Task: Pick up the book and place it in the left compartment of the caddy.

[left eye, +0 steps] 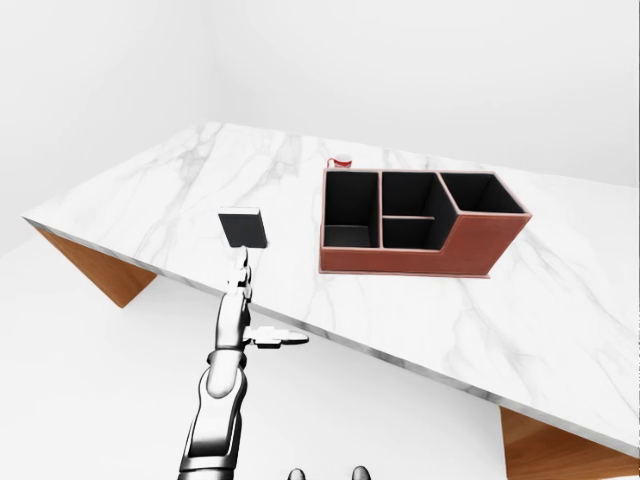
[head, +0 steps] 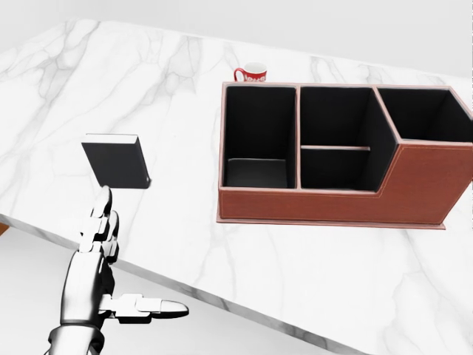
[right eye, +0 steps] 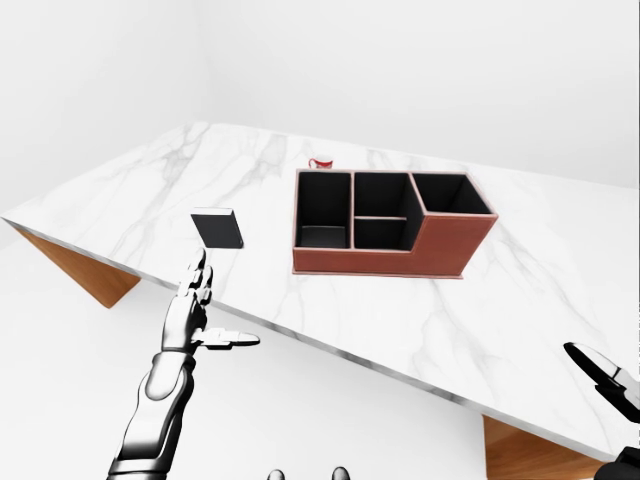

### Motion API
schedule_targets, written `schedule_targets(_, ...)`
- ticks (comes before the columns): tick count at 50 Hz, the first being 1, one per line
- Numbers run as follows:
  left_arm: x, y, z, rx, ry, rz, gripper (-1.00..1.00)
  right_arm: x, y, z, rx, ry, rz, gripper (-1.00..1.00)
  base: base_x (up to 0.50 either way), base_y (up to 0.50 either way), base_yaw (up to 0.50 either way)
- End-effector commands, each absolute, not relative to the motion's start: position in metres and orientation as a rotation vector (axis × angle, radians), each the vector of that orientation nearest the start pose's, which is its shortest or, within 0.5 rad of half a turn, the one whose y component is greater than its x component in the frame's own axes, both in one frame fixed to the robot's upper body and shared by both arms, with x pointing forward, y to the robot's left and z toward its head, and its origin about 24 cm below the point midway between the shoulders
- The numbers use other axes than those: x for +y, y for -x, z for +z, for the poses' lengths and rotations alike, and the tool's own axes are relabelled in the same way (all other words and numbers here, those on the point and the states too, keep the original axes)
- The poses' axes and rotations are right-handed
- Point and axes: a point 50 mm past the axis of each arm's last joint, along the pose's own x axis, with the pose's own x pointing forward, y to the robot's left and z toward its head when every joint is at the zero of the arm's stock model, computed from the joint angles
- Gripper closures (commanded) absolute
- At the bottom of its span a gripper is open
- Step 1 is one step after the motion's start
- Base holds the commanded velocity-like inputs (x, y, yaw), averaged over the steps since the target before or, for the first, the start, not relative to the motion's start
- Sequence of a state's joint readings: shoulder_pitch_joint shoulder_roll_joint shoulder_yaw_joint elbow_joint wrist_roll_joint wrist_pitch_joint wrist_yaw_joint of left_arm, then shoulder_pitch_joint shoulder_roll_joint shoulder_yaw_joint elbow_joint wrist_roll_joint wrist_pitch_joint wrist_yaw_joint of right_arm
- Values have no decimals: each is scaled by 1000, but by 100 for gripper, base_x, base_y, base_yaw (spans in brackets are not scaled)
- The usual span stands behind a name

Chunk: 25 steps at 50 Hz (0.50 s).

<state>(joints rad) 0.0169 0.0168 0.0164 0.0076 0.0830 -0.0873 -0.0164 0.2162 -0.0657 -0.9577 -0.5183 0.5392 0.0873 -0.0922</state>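
Note:
A dark book stands upright on the white marble table, near its lower left edge in the head view. The brown caddy with black compartments stands to the book's right, and its left compartment is empty. My left hand is open just below the book, fingers stretched toward it with the tips just short of its near edge and the thumb sticking out to the right. It holds nothing. Only part of my right hand shows at the lower right of the right-eye view, away from both things.
A red and white mug stands just above the caddy's top left corner in the head view. The table's edge runs diagonally under my left hand. Wooden table supports show below the top.

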Motion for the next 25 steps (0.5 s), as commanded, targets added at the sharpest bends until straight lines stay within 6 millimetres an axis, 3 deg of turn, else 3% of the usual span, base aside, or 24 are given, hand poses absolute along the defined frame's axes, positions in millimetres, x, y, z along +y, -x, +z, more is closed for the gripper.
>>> schedule_targets(1,155,-250,43,-57,-102,-4,-100,-346,-101,140,-461,-135,-894,-100,8,-18,0)
schedule_targets(25,155,-250,45,-65,-95,-5,-100,-344,-99,143,-480,-138,-877,-100,1,-3,0)
